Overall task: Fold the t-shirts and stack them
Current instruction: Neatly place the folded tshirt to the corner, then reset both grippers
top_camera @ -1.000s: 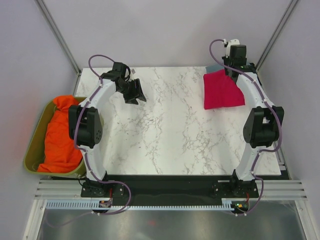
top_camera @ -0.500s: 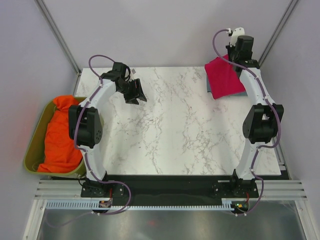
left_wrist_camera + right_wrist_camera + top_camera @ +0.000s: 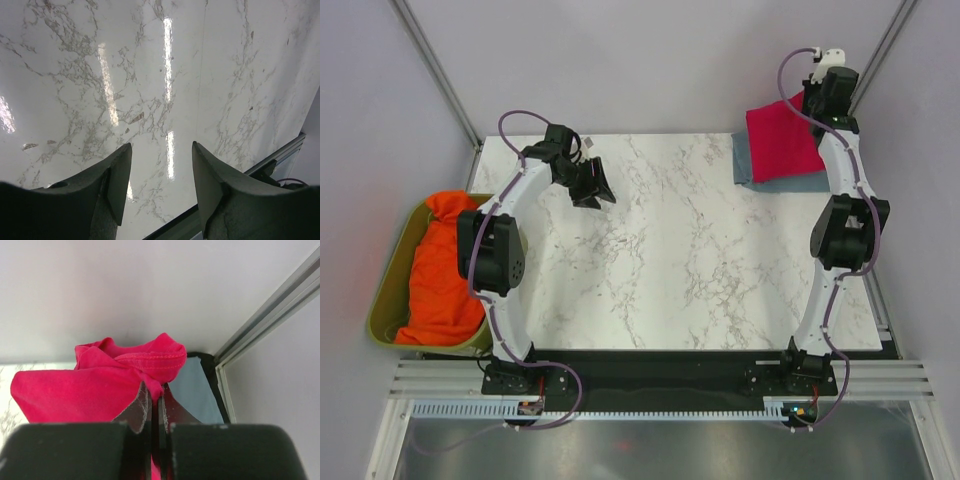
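Observation:
The crimson-red t-shirt (image 3: pixel 782 138) is folded and hangs at the table's far right corner. My right gripper (image 3: pixel 817 100) is shut on its far edge. In the right wrist view the red t-shirt (image 3: pixel 95 385) bunches around the closed fingertips of the right gripper (image 3: pixel 156 390). Under it lies the folded slate blue-grey t-shirt (image 3: pixel 770 172), flat on the marble, and a strip of that t-shirt (image 3: pixel 194 390) shows to the right of the fingers. My left gripper (image 3: pixel 594 186) hovers open over the far left of the table with nothing between the jaws of the left gripper (image 3: pixel 162 152).
An olive bin (image 3: pixel 388 290) holding orange cloth (image 3: pixel 440 265) stands off the table's left edge. Grey walls and metal frame posts (image 3: pixel 875 55) close in behind the right arm. The marble tabletop (image 3: pixel 670 250) lies between the arms.
My right gripper has carried the red t-shirt back and to the right, lifting it over the blue-grey t-shirt, more of which now shows. The left arm has not moved.

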